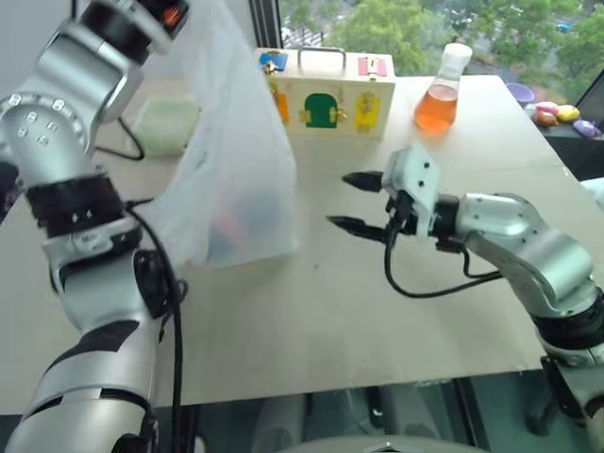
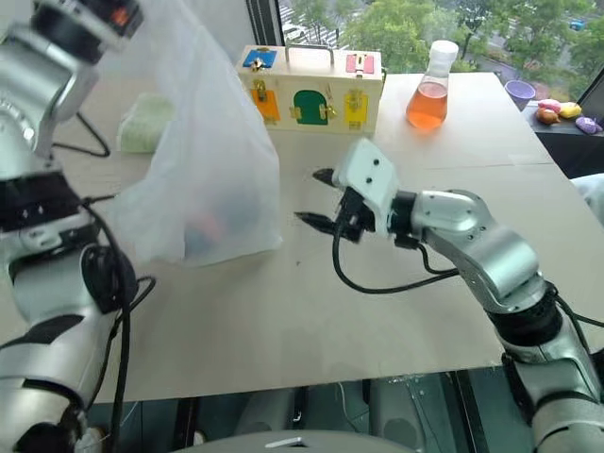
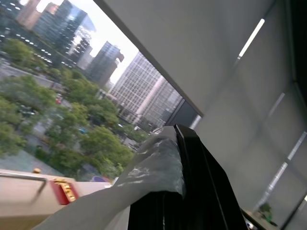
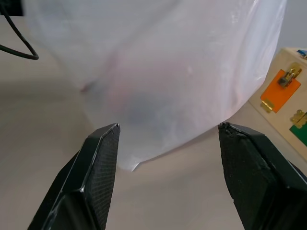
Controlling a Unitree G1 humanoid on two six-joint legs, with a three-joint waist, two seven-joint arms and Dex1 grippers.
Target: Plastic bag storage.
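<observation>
bag hanging from the left gripper, right gripper open beside it

right gripper (image 1: 354, 202) is low over the middle of the desk (image 1: 330, 321), and it points sideways toward the plastic bag (image 1: 231, 179). its two black fingers (image 4: 98, 177) stand wide apart with nothing between them. the bag is close in front of them but not touching.

left gripper (image 3: 184, 191) is raised high near the far left part of the desk. its jaws are closed on the top edge of the plastic bag, and a crinkled fold of the film lies over the black fingers in the left wrist view. the bag hangs down from there, wide and loose, and its bottom reaches the desk surface left of the centre. some dark and reddish shapes show faintly through the film near the bottom; i cannot tell what they are.

behind the bag, at the far edge of the desk, stands a wooden box (image 1: 330, 99) with a metal handle and coloured latches. to its right is a flask (image 1: 440, 94) with orange liquid, upright. a pale green folded towel (image 1: 165, 123) lies near the far left edge, partly behind the bag. small coloured objects (image 1: 557, 113) lie on a dark surface past the far right corner.
</observation>
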